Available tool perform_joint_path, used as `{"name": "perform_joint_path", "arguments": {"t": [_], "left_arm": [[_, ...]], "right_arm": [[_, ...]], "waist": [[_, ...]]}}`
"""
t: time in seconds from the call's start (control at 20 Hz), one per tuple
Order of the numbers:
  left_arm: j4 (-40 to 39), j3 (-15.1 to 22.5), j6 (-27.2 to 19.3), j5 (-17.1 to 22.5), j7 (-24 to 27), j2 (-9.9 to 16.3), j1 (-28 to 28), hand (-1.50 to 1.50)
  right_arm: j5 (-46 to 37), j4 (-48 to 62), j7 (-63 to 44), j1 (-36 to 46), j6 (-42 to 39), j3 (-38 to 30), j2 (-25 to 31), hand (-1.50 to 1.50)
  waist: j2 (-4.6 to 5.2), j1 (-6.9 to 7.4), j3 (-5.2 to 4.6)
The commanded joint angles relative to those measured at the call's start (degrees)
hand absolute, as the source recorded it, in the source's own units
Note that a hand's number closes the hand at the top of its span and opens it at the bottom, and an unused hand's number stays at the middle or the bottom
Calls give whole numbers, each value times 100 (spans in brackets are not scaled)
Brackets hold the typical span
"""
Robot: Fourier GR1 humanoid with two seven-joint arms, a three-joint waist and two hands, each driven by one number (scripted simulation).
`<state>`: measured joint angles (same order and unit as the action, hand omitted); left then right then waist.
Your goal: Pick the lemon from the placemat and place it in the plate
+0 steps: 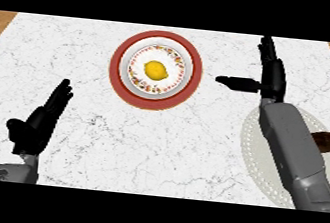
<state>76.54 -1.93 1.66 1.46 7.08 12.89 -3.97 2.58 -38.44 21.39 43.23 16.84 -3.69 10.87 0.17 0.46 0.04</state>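
1. Lemon (pixel 155 70) lies in the plate (pixel 156 69); placing looks done.
2. Right hand (pixel 269 76) is spread, holding nothing, beside the plate.
3. Left hand (pixel 43 117) rests open at lower left.

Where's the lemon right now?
In the head view the lemon lies in the middle of the plate, upper centre of the counter, left of the open right hand.

One head view looks steeply down on the bench (pixel 194 151) from the robot's own side. Both forearms enter from the lower edge; the bench nearly fills the frame.
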Motion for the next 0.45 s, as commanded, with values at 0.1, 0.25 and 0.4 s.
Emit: {"name": "perform_joint_path", "arguments": {"t": [0.1, 0.25, 0.4], "left_arm": [[173, 0, 51, 16, -92, -146, 4, 0], [-105, -188, 180, 7, -91, 33, -180, 0], [139, -29, 36, -213, 176, -164, 363, 0]], "right_arm": [[-96, 477, 543, -74, -629, -166, 479, -150], [-213, 1020, 1007, 133, -557, -250, 349, -150], [-258, 842, 1222, -297, -302, -260, 212, -150]], "waist": [[1, 15, -2], [11, 35, -1], [-4, 16, -2]]}}
